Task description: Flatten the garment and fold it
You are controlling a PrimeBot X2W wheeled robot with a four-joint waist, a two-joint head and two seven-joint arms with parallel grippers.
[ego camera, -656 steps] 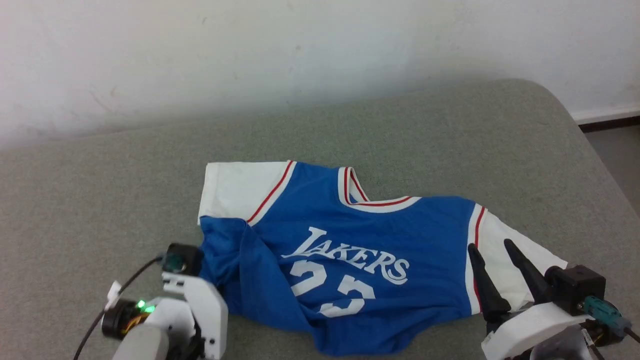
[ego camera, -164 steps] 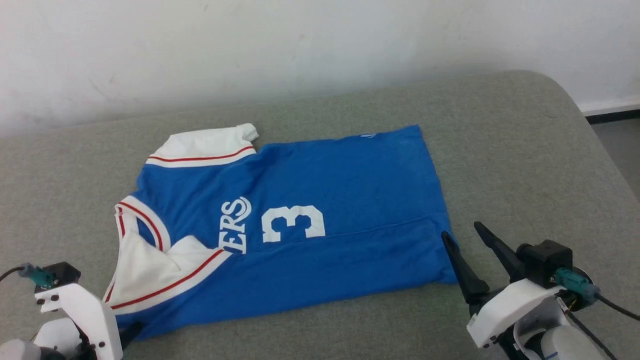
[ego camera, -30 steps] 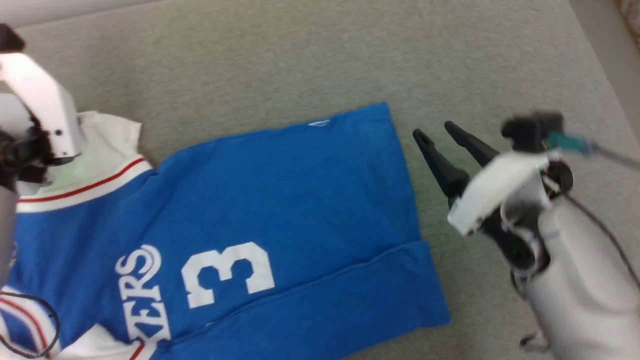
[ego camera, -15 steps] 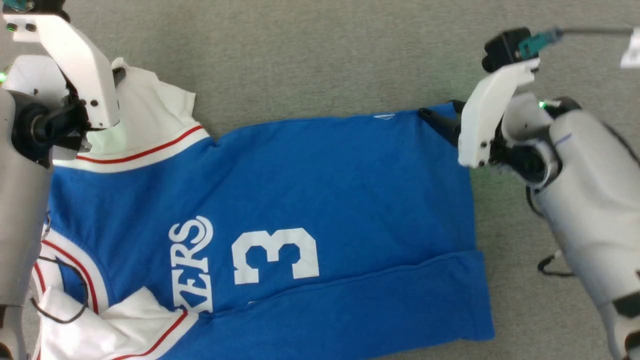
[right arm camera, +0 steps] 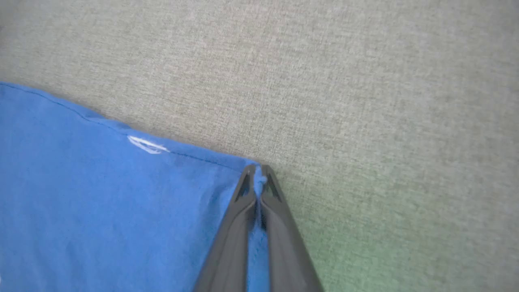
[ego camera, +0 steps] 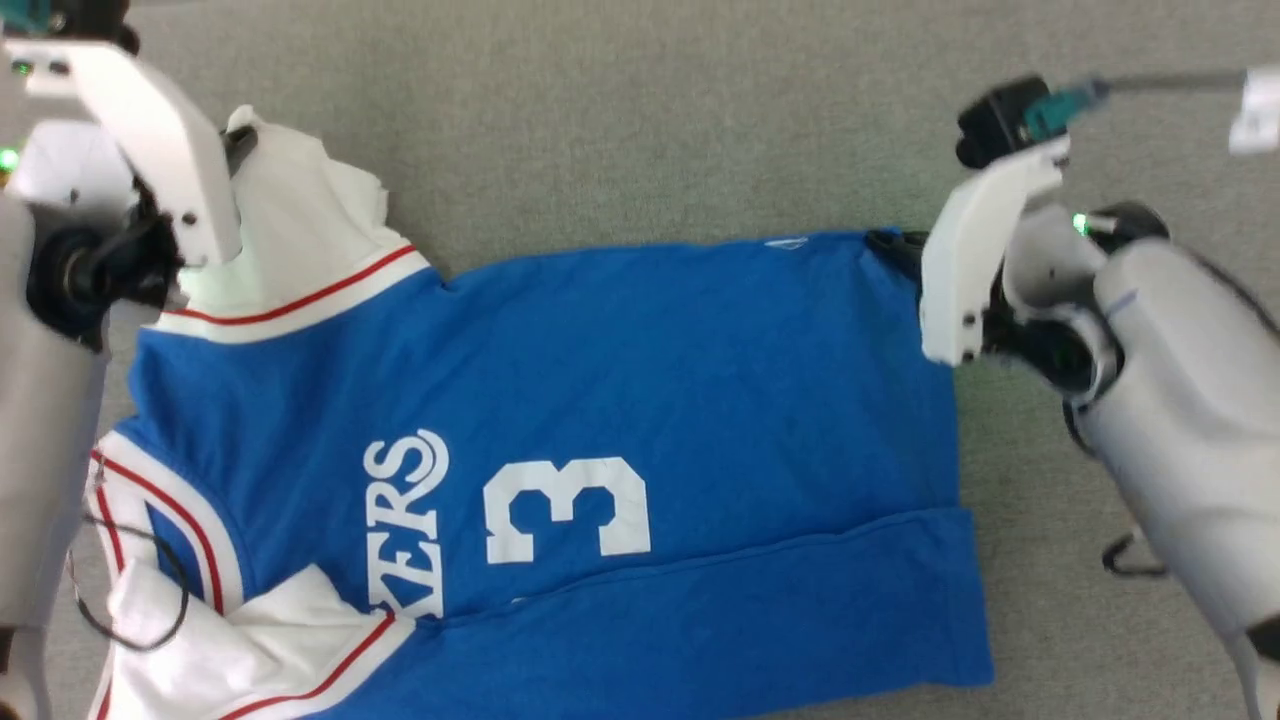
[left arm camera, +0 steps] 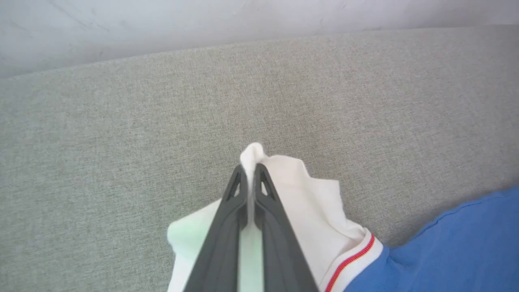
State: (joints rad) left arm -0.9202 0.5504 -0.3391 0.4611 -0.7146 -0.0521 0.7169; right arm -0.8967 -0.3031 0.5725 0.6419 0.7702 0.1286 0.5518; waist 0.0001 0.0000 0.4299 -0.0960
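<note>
The left tool [left arm camera: 251, 172] is pinched tight on the white sleeve [left arm camera: 312, 194] of the bright blue jersey T-shirt [ego camera: 640, 370]. The shirt lies spread out, number 3 up, on the grey cloth worktop [ego camera: 640, 110]. The right tool [right arm camera: 256, 172] is pinched tight on the shirt's far blue bottom corner.

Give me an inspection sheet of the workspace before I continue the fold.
Surface: grey fabric surface, flat, with the shirt spread on it.
Job's things: garment lies front up, its near long edge already folded over.
Clutter: nothing seen.
Grippers: left gripper shut on the far white sleeve; right gripper shut on the far hem corner.
Cables: black cable loop hangs over the collar end by the left arm; a short cable trails by the right arm.
Surroundings: pale wall behind the surface.
</note>
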